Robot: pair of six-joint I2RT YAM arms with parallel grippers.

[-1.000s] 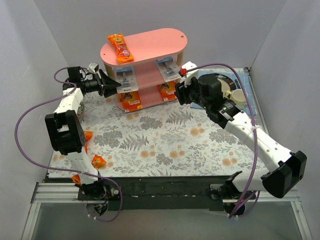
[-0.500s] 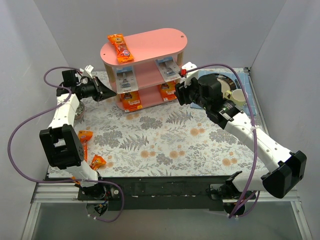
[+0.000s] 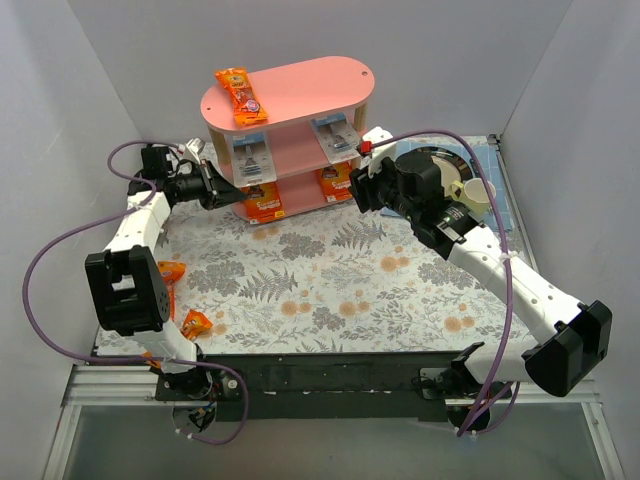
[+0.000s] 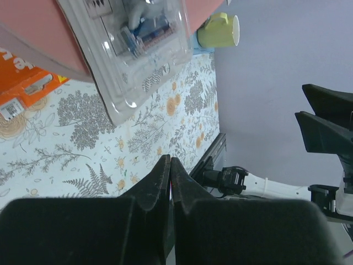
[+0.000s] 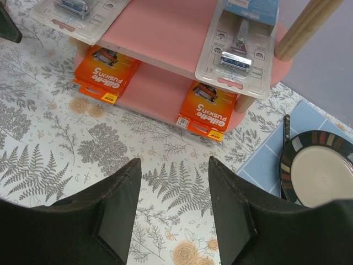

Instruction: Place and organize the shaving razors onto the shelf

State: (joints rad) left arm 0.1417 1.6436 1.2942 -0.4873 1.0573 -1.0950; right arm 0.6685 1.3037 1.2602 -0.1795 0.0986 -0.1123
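Observation:
The pink shelf (image 3: 300,88) stands at the back of the table. An orange bag (image 3: 240,96) lies on its top board. Two clear blister packs (image 3: 250,155) (image 3: 335,135) sit on the middle tier and two orange cards (image 3: 263,200) (image 3: 335,182) on the bottom tier. My left gripper (image 3: 232,192) is shut on nothing, just left of the shelf's lower tiers. In the left wrist view its tips (image 4: 170,160) meet below a blister pack (image 4: 132,49). My right gripper (image 5: 174,171) is open and empty, facing the shelf (image 5: 165,33) and an orange card (image 5: 207,110).
Two loose orange bags (image 3: 168,272) (image 3: 195,322) lie on the floral cloth by the left arm's base. A dark-rimmed plate (image 3: 445,165) on a blue mat (image 5: 265,160) and a yellow-green cup (image 3: 478,192) sit right of the shelf.
My left gripper shut as it drew back from the middle-tier blister pack, then came back toward the shelf's left end. The right arm has not moved.

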